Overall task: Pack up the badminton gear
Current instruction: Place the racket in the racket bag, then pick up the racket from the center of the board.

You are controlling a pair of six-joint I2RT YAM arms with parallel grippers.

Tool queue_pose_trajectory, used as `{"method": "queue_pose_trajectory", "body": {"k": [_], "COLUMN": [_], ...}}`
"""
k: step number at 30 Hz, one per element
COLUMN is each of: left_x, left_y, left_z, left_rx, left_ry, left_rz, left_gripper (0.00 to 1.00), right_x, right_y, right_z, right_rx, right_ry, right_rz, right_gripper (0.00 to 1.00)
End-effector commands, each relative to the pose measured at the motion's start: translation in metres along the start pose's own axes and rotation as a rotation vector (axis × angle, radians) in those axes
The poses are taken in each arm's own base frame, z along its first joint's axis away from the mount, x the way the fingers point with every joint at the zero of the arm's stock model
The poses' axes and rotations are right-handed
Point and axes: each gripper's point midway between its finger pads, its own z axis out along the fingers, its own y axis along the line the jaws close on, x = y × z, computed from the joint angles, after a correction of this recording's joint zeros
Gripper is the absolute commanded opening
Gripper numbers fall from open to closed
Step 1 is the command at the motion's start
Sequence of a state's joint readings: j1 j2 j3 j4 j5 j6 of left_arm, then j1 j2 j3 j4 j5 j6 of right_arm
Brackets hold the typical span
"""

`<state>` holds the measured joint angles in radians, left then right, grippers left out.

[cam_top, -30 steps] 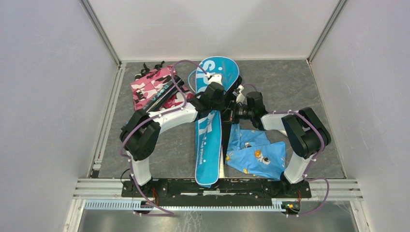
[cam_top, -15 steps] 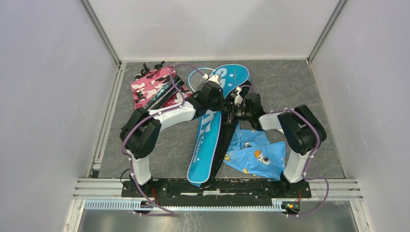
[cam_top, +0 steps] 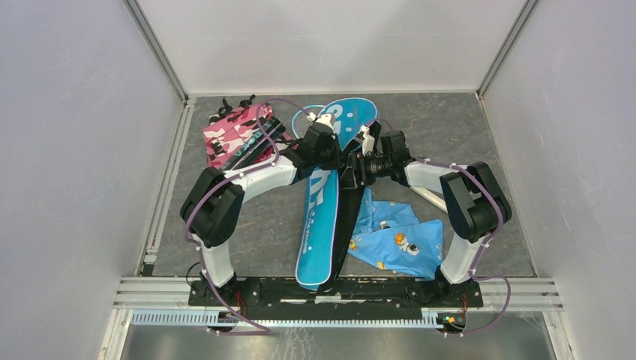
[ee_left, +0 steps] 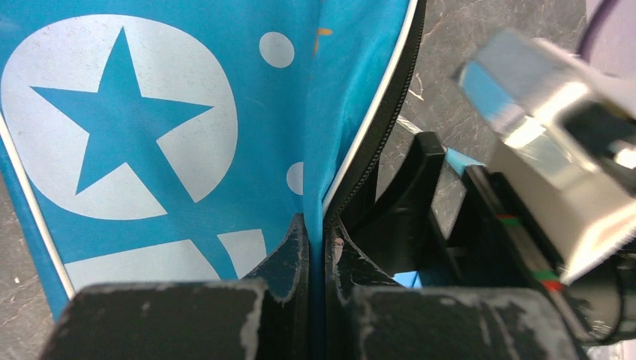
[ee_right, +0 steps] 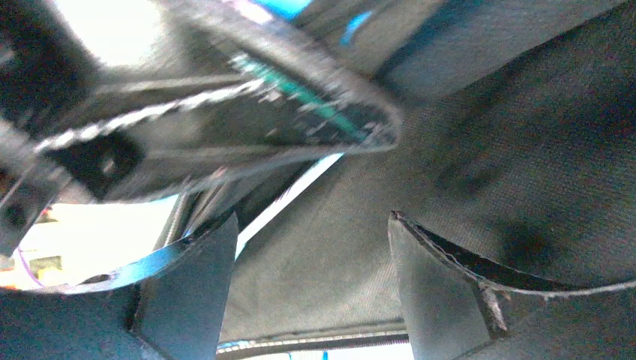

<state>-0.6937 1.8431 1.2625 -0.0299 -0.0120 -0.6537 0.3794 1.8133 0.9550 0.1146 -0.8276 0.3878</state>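
1. Centrally, the blue cover (cam_top: 319, 225) lies lengthwise on the worktop (cam_top: 465, 127); its round head end is at the far side and its narrow end is near the front rail, between the two arm bases
2. The left gripper (ee_left: 316, 244) is clamped on the blue cover (ee_left: 150, 127), its jaws pressed together on a fold of the blue fabric just beside the white-piped zip edge
3. From above, the left gripper (cam_top: 324, 126) sits over the cover's head end, next to a racquet (cam_top: 304, 116) whose strung head shows from under the cover's far left edge
4. The right gripper (ee_right: 307, 281) has its jaws apart with nothing pinched between them; the cover's dark inner fabric fills the view beyond them
5. From above, the right gripper (cam_top: 358, 154) sits at the cover's right edge, just beside the left gripper
6. Both arms reach forward and bend inward, so their wrists nearly meet over the middle of the worktop
7. A pink camouflage bag (cam_top: 225, 135) lies far left with a black tube (cam_top: 251, 150) slanting across it, close to the left forearm
8. A blue cartoon-print cloth (cam_top: 397, 240) lies right of the cover, under the right arm
9. Bare grey worktop shows at the far right and the near left, bounded by the white walls
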Motion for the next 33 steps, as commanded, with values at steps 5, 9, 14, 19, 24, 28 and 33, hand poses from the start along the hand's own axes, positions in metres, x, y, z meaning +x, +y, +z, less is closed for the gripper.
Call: {"method": "queue_pose_trajectory", "body": {"k": [5,9,14,19,24,28,33], "left_x": [-0.05,-0.065,-0.086,-0.104,-0.125,-0.137,-0.146], "left_y": [-0.012,-0.011,-0.015,-0.021,-0.016,-0.003,0.009], "left_z": [-0.032,-0.044,-0.066,-0.094,-0.127,-0.15,-0.173], "left_rx": [0.125,0.169,0.226,0.313,0.327,0.293,0.26], "left_ry": [-0.096,-0.113,-0.147,-0.178,-0.237,-0.281,-0.319], "left_rz": [0.054,0.066,0.109,0.195,0.22,0.216,0.218], "left_gripper": [0.02,0.02,0.02,0.02,0.02,0.02,0.02], "right_x": [-0.034,-0.058,-0.099,-0.125,-0.14,-0.147,-0.148], "right_y": [0.036,0.036,0.018,-0.005,-0.033,-0.054,-0.078], "right_z": [-0.054,-0.086,-0.13,-0.151,-0.145,-0.128,-0.1], "right_rx": [-0.033,0.068,0.299,0.449,0.506,0.489,0.426], "right_ry": [-0.016,-0.057,-0.135,-0.161,-0.131,-0.113,-0.071], "right_rz": [-0.403,-0.544,-0.652,-0.7,-0.688,-0.665,-0.626], "right_gripper": [0.77,0.75,0.75,0.75,0.76,0.76,0.75]}}
